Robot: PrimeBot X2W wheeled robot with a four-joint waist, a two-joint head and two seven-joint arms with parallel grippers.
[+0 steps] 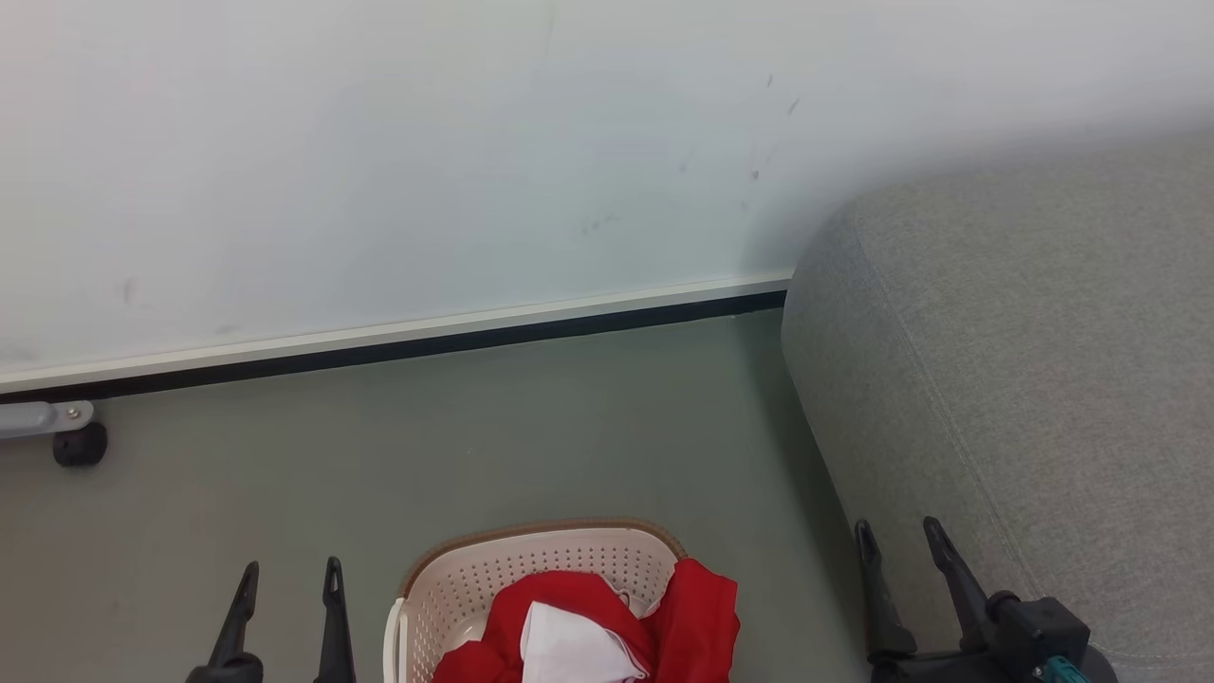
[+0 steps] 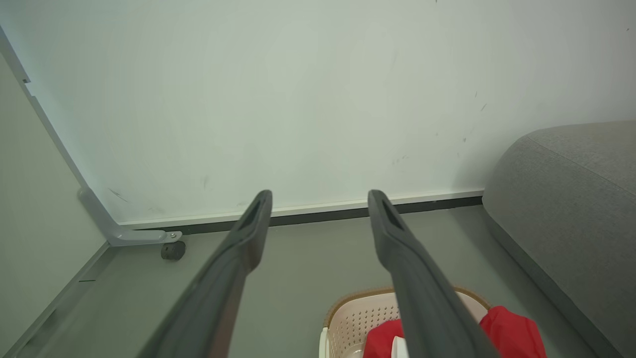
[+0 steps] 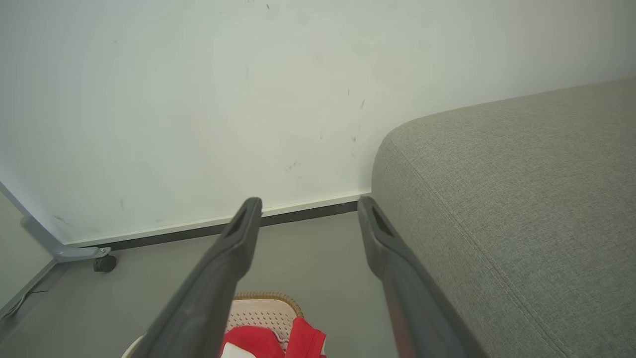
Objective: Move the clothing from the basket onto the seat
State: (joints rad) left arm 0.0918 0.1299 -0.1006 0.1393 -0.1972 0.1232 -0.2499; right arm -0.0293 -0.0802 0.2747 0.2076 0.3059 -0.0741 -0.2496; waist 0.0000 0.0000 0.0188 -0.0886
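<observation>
The cream basket (image 1: 493, 569) with a brown rim stands on the floor at the bottom middle of the head view. Red clothing (image 1: 692, 617) with a white panel lies piled in it, one fold draped over its right rim. The basket (image 2: 355, 318) and clothing (image 2: 512, 330) also show in the left wrist view, and the basket (image 3: 263, 311) and clothing (image 3: 305, 340) in the right wrist view. The grey seat (image 1: 1034, 379) fills the right side. My left gripper (image 1: 289, 574) stands open left of the basket. My right gripper (image 1: 899, 531) stands open beside the seat's front face. Both hold nothing.
A pale wall (image 1: 379, 161) with a white and black skirting runs behind the grey floor (image 1: 474, 427). A grey metal leg on a black caster (image 1: 79, 444) stands at the far left by the wall.
</observation>
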